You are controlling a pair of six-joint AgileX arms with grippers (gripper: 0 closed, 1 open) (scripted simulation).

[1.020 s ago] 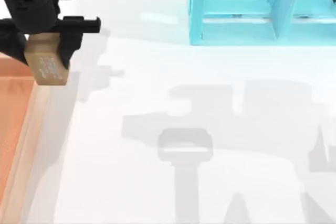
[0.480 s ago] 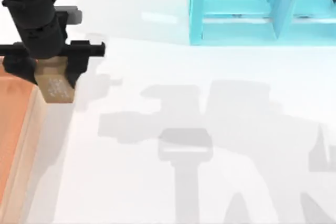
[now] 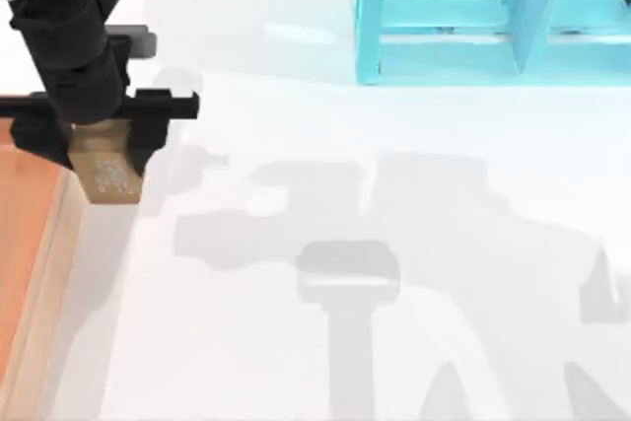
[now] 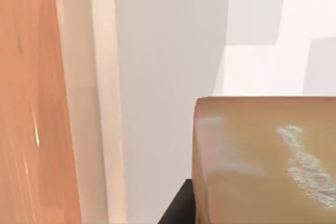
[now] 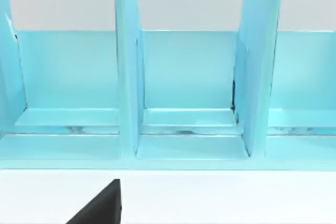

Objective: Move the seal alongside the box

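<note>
The tan-gold seal (image 3: 110,176) with pale marks on its face hangs at the table's left side, held between the black fingers of my left gripper (image 3: 102,140), which is shut on it. Right beside it to the left lies the orange-brown box (image 3: 25,234) with its lighter wood rim (image 3: 61,253). In the left wrist view the seal (image 4: 262,156) is close up, with the box's rim (image 4: 86,98) and orange floor (image 4: 26,103) alongside it. A black part of my right gripper (image 5: 100,208) pokes into the right wrist view.
A turquoise shelf-like frame (image 3: 473,17) stands at the table's back right; its compartments (image 5: 184,77) face the right wrist camera. Arm shadows fall across the white table (image 3: 394,145) in the middle.
My left gripper has carried the seal a little to the right and toward the table's front, and lower, staying beside the box's rim.
</note>
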